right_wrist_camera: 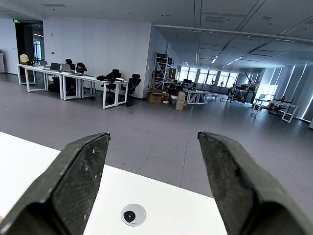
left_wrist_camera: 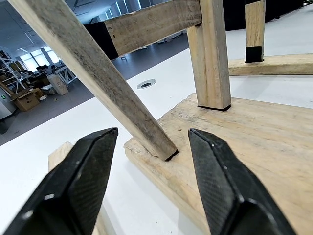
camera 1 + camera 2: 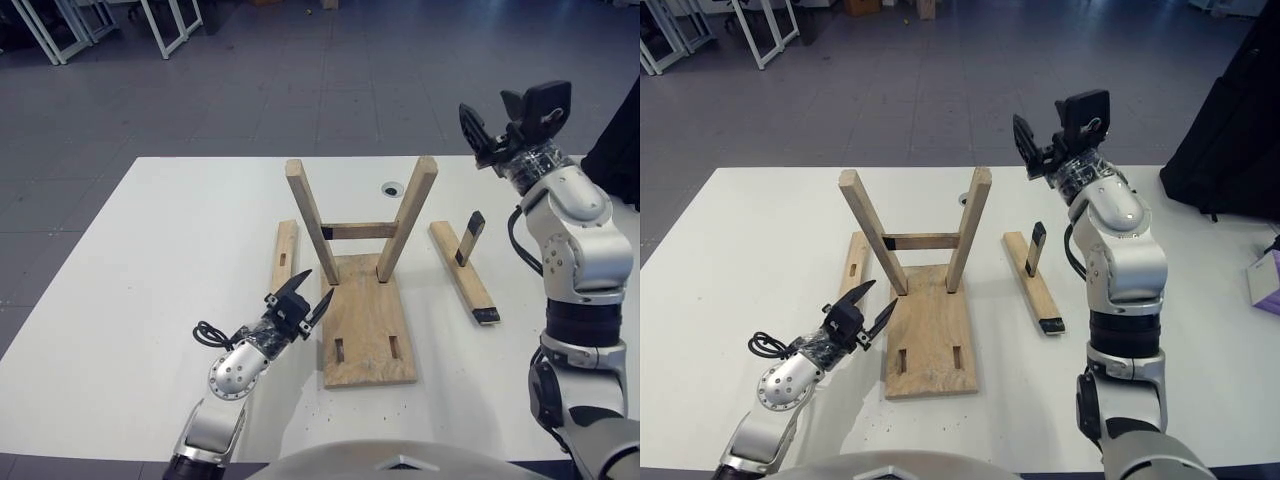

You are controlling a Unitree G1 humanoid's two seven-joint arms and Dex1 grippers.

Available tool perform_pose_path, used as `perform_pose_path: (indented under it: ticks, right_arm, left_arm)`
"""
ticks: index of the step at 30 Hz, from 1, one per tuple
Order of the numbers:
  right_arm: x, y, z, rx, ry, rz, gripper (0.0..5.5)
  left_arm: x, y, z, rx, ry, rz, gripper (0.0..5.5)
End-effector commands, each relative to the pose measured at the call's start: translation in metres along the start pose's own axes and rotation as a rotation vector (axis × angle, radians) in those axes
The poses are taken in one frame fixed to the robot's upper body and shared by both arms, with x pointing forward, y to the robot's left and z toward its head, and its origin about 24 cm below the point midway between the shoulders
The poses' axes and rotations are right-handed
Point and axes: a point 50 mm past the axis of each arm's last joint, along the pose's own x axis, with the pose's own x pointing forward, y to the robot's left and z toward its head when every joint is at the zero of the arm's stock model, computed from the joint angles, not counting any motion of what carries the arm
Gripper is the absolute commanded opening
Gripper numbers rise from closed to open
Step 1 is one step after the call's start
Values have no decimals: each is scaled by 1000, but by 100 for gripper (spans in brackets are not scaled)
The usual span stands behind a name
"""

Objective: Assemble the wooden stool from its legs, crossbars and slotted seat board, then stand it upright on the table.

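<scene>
Left eye view showed the seat board [image 3: 365, 325] flat on the table [image 3: 150, 260], two legs [image 3: 311, 225] and crossbar [image 3: 361, 231] slotted in, left gripper [image 3: 308, 293] gaping beside one leg, apparently to steady it, right gripper [image 3: 492, 125] raised clear, jaws apart.

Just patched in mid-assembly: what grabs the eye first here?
Two legs joined by a crossbar stand in the flat-lying seat board at the middle of the table. The left gripper, open, is beside one leg's base; the right gripper, open, is raised at the far right. On either side lie loose wooden pieces.
</scene>
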Motion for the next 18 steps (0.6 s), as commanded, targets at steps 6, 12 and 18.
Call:
perform_pose_path:
  ticks: [6,12,18]
  right_arm:
    - [-61,11,-143,45,525,-54,332]
    - [-42,7,-116,80,395,-69,332]
    - [-38,-8,-76,14,189,-129,332]
  left_arm:
    - [1,1,-3,12,13,-31,266]
    - [2,-2,-5,7,15,-29,266]
    - [4,-2,-6,1,9,-20,266]
